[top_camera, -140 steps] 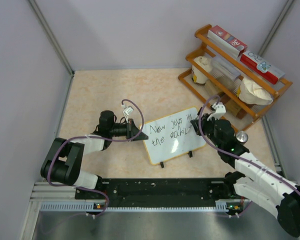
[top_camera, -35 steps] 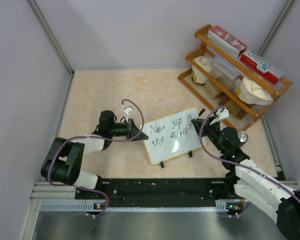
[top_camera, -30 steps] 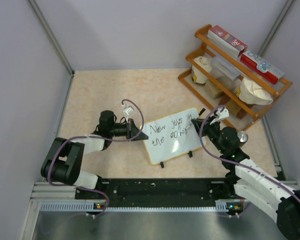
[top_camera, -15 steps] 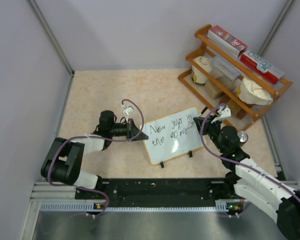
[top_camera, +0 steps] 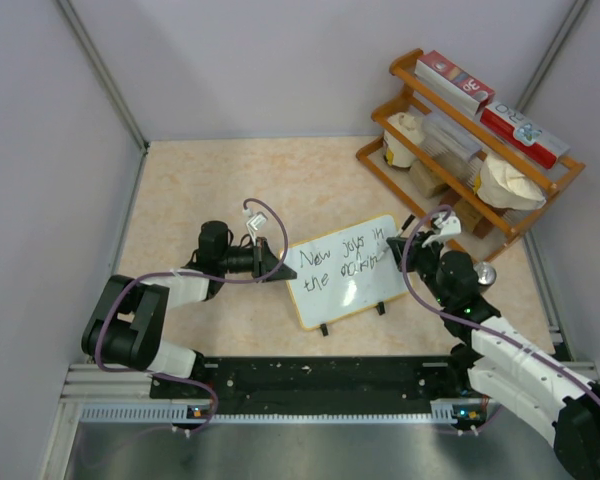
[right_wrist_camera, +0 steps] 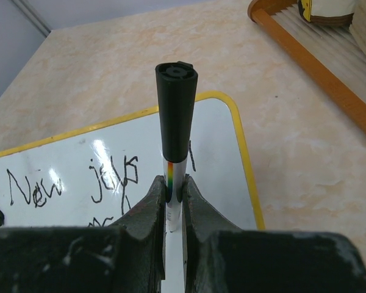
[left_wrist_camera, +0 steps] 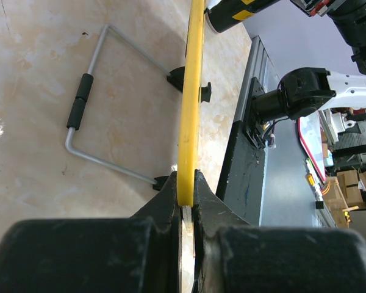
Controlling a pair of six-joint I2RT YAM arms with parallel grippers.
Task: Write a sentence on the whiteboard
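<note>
Starting with the top external view: shows the whiteboard standing near the middle of the beige table, turned at an angle with its right corner farther back. Carries handwriting in two lines, "New joys in" above, "the" and a less legible word below. Places the left gripper at the board's left edge, clamped onto the frame. Puts the right gripper at the board's right edge, closed around a marker whose black end points up and toward the back. Cannot tell from here whether the tip touches the board. Has a wooden rack in the right back corner, loaded with red boxes and cream-coloured items, near the right gripper and well apart from the left arm.

Turning to the left wrist view: looks at the board edge-on, its yellow frame running up the picture. Shows both fingers pinching that frame from either side, pressed tight against it. Reveals a bent grey wire stand beside the board, low over the table, with a black sleeve on one side and its ends meeting two black feet.

Ending with the right wrist view: shows the marker upright between the fingers, squeezed at a rainbow-striped band below the black end. Looks over the board's upper right corner, with "New" and "joys" readable. Hides the writing tip below the fingers. Catches an orange rail of the rack at upper right.
</note>
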